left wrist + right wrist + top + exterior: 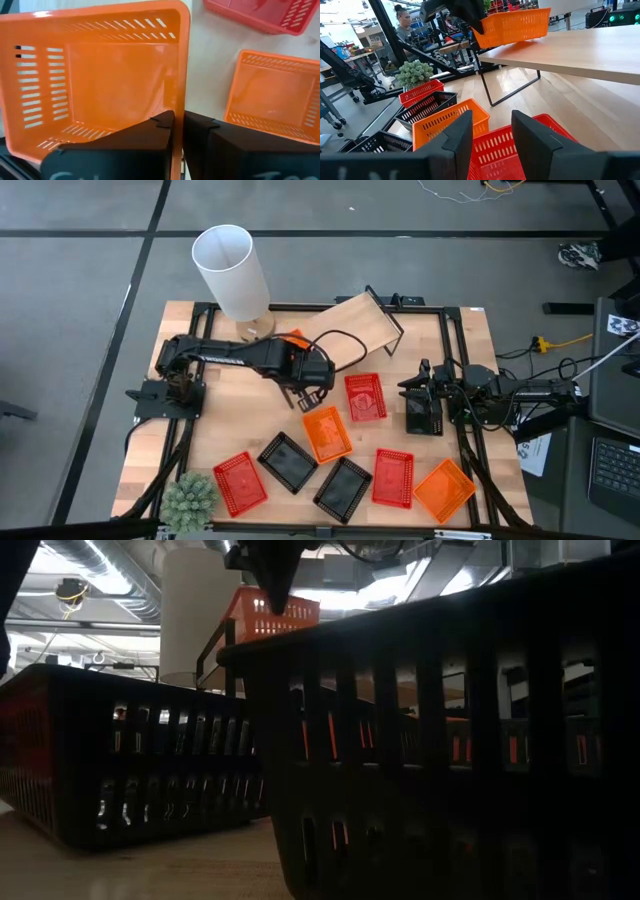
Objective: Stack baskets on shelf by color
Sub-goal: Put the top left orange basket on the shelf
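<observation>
My left gripper (305, 380) is over the table's middle, shut on an orange basket (100, 85) that sits on the shelf's left end; the arm hides most of this basket (294, 340) from above. The shelf (355, 325), a light wood board on black rods, stands askew at the far side. My right gripper (492, 135) is open, raised just to the right of a red basket (520, 150), touching nothing. More red, orange and black baskets lie flat on the table, such as an orange one (326, 433). My left gripper holds the orange basket by the rim of one side wall (177, 115), one finger inside the basket and one outside. The fingers come from above, pointing down (270, 580). The basket (512, 25) rests on the shelf below them.
A tall white cylinder (232, 270) stands at the far left, beside the shelf. A green spiky plant (190, 498) sits at the near left corner. Black baskets (288, 462) (343, 485), red ones (240, 482) (393, 478) and an orange one (444, 488) crowd the near half.
</observation>
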